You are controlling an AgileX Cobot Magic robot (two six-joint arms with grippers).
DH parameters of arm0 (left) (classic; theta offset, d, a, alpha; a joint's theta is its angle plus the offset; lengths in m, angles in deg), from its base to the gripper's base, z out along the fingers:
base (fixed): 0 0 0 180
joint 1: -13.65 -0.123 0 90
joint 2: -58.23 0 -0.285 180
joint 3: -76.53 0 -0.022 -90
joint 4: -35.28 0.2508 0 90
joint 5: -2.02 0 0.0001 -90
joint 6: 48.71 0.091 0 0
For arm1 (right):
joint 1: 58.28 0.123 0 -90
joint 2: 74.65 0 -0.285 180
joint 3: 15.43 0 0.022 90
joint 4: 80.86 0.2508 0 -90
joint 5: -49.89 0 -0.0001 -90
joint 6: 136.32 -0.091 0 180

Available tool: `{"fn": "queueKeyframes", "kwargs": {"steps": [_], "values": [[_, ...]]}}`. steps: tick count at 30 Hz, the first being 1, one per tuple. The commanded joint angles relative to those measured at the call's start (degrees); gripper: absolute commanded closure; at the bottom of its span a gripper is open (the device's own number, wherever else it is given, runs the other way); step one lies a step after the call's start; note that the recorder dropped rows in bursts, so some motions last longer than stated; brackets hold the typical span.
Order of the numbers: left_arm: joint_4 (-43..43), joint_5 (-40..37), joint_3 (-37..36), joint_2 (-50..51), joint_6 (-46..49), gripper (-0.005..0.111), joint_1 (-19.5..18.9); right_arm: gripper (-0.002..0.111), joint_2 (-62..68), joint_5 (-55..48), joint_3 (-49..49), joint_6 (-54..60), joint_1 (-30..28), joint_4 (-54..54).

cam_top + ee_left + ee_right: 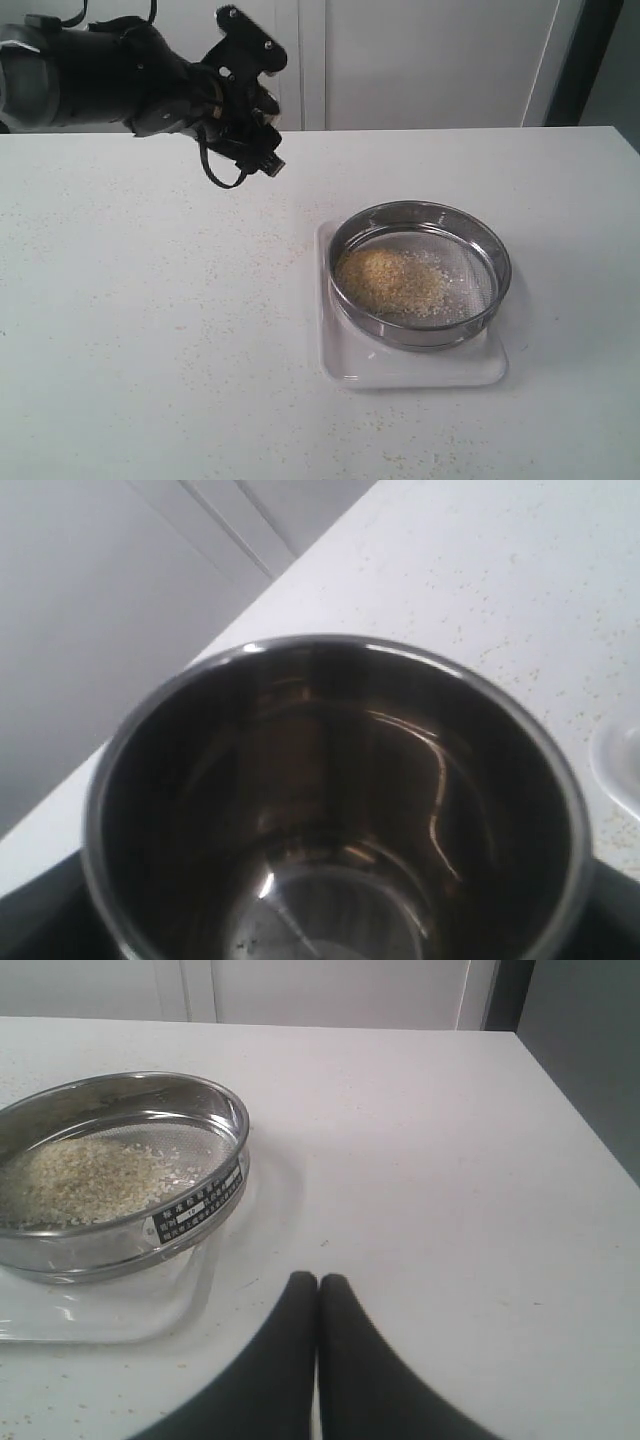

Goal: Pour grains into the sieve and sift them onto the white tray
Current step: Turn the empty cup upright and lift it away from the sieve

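Exterior: left gripper (245, 120) hung above the worktop's far-left corner. Sieve (420, 207) sat on white tray (400, 368), right of centre toward near edge, with grains (390, 280) heaped inside.
Left wrist: gripper clamped on steel cup (330, 780), which was nearly empty.
Right wrist: right gripper (318, 1285) had its fingers pressed together, near the tray and clear of it.

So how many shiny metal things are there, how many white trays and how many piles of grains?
Shiny metal things: 2, the sieve and the cup
White trays: 1, the white tray under the sieve
Piles of grains: 1, the grains in the sieve
Total: 4
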Motion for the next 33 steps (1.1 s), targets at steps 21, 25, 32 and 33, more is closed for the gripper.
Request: {"fn": "queueKeyframes", "kwargs": {"steps": [21,25,32,33], "values": [[-6.19,27.20,-16.18,-1.05,-11.79,0.107,-11.53,0.108,-0.27,0.81,-0.33,-0.26,-0.04,-0.34],[-5.43,30.17,-18.43,-1.05,-13.29,0.107,-12.94,0.108,-0.27,0.81,-0.33,-0.26,-0.04,-0.34],[-4.09,38.10,-23.85,-1.05,-14.40,0.107,-15.72,0.108,-0.27,0.81,-0.33,-0.26,-0.04,-0.34],[-3.96,39.38,-24.34,-1.05,-14.40,0.107,-15.96,0.108,-0.27,0.81,-0.33,-0.26,-0.04,-0.34]]}}
